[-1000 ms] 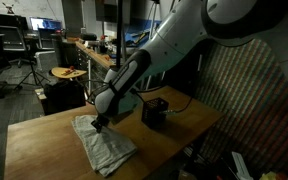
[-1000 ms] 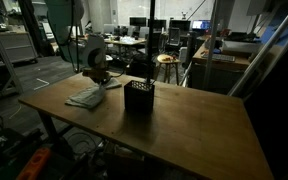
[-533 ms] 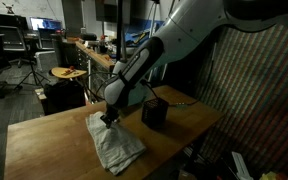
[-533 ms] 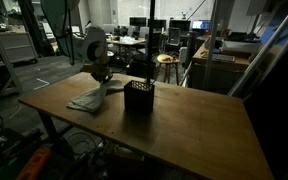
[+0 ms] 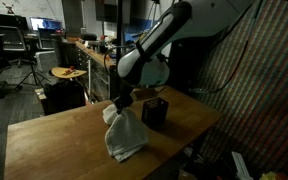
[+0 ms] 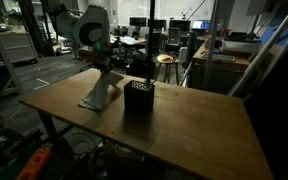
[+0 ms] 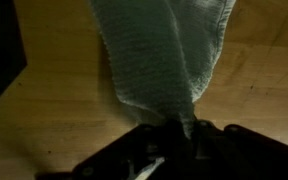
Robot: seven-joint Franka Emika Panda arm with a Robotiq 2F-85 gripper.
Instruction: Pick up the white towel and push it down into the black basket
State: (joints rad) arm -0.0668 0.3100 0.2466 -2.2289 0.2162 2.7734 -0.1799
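Observation:
My gripper (image 5: 118, 103) is shut on the top of the white towel (image 5: 124, 136) and holds it up; the cloth hangs down with its lower end still on the wooden table. In an exterior view the towel (image 6: 97, 93) drapes below the gripper (image 6: 105, 70), just beside the black basket (image 6: 138, 96). The black basket (image 5: 155, 111) stands upright on the table close to the towel. In the wrist view the towel (image 7: 162, 55) hangs from between the fingers (image 7: 180, 128).
The wooden table (image 6: 184, 130) has wide bare wood on the side away from the towel. A round stool (image 5: 68, 73) and office desks stand behind the table. The table's edges (image 5: 24, 150) are near the towel.
The gripper has risen with the towel pinched in it and moved toward the basket. The towel went from lying flat to hanging bunched.

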